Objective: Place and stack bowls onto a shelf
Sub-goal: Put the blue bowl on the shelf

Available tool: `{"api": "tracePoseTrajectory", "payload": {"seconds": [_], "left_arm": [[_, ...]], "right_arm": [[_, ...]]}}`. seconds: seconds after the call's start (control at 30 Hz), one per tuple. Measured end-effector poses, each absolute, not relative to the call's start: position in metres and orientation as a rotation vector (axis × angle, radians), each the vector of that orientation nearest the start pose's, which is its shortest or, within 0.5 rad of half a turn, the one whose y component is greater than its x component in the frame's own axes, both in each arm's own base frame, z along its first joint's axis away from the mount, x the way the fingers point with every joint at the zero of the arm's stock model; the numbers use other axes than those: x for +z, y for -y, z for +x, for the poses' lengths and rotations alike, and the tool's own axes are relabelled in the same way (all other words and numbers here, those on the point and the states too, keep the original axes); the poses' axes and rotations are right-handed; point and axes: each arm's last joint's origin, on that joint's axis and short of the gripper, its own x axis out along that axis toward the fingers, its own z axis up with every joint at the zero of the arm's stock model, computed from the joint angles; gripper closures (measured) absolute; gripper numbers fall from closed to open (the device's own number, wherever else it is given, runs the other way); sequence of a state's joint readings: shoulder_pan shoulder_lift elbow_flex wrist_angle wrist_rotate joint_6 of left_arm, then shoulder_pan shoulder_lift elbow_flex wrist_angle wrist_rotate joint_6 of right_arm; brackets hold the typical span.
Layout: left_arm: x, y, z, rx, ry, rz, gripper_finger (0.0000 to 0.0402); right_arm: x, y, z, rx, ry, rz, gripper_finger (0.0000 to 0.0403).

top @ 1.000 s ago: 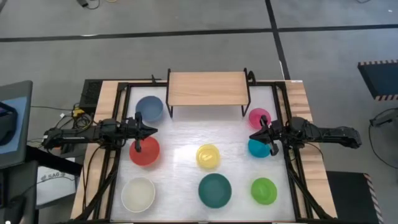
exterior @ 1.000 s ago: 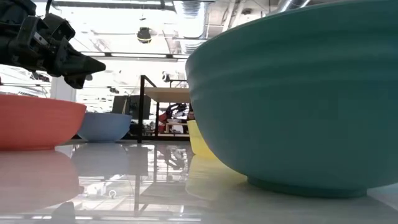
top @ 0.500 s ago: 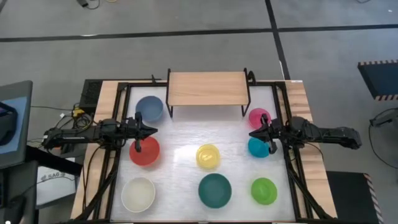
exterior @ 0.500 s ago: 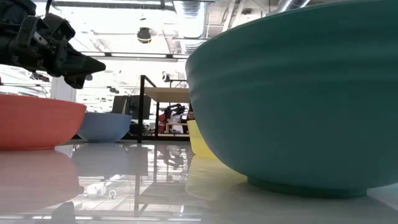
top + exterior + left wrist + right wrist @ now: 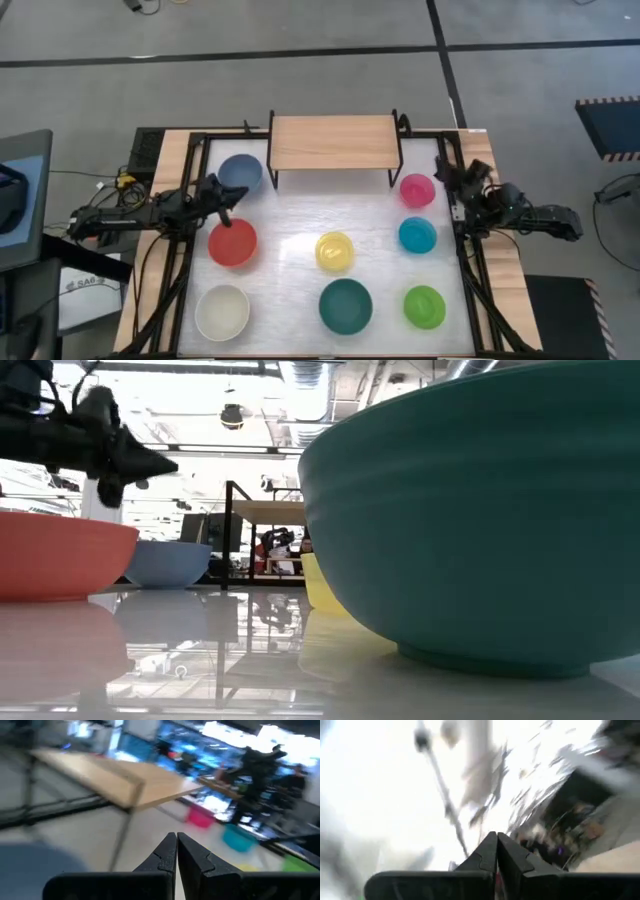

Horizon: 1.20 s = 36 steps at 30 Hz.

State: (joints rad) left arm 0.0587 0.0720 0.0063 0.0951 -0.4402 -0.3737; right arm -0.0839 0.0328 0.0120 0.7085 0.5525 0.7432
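Observation:
Eight bowls rest on their bases on the white table: slate blue, red, white, yellow, dark teal, lime green, cyan and pink. The shelf, a wood plank on black legs, stands at the far middle with nothing on it. My left gripper is shut, above the gap between the slate blue and red bowls. My right gripper is shut, at the right edge beyond the pink bowl, pointing slantwise upward.
Black frame rails run along the left and right sides of the table. Bare tabletop lies between the shelf and the yellow bowl. In the low view the dark teal bowl fills the right half, close to the camera.
My right gripper has risen, tipped upward and rolled, and its tip has swung from over the cyan bowl toward the far right corner. My left gripper has rolled, and its tip has swung slightly toward the far edge. Both stay shut. No bowl has moved.

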Motion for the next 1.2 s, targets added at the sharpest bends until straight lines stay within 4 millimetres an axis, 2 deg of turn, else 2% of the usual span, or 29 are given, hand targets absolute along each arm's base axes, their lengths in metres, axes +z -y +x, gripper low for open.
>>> {"api": "tracePoseTrajectory", "payload": {"seconds": [0.13,0.2,0.33,0.43,0.5,0.67,0.8,0.9,1.0,1.1,1.2], "left_arm": [[0.167,-0.02,0.099,0.534,0.132,-0.475,0.0401],[0.166,-0.02,0.099,0.536,0.152,-0.576,0.0401],[0.167,-0.02,0.1,0.534,0.25,-0.862,0.0401],[0.167,-0.021,0.099,0.557,0.334,-1.04,0.0401],[0.167,-0.022,0.098,0.586,0.369,-1.087,0.0401],[0.167,-0.025,0.096,0.704,0.442,-1.051,0.0401],[0.178,-0.025,0.096,0.672,0.43,-0.964,0.0401],[0.207,-0.024,0.095,0.632,0.427,-0.87,0.0401],[0.234,-0.025,0.097,0.684,0.384,-0.763,0.0399],[0.257,-0.028,0.101,0.84,0.27,-0.698,0.0385],[0.268,-0.036,0.104,1.058,0.142,-0.709,0.0355]], "right_arm": [[0.218,0.028,0.074,-0.581,0.828,0.762,0.0366],[0.206,0.03,0.081,-0.657,0.695,0.762,0.0374],[0.187,0.032,0.091,-0.702,0.4,0.904,0.0385],[0.189,0.032,0.095,-0.701,0.21,0.913,0.0385],[0.196,0.033,0.098,-0.729,0.145,0.861,0.038],[0.215,0.04,0.104,-0.775,0.072,0.643,0.0347],[0.222,0.046,0.105,-0.822,0.031,0.541,0.0331],[0.224,0.051,0.105,-0.842,0.025,0.53,0.0319],[0.227,0.055,0.105,-0.859,0.023,0.536,0.0301],[0.231,0.06,0.107,-0.857,0.015,0.544,0.0274],[0.234,0.064,0.11,-0.835,-0.013,0.556,0.0239]]}}
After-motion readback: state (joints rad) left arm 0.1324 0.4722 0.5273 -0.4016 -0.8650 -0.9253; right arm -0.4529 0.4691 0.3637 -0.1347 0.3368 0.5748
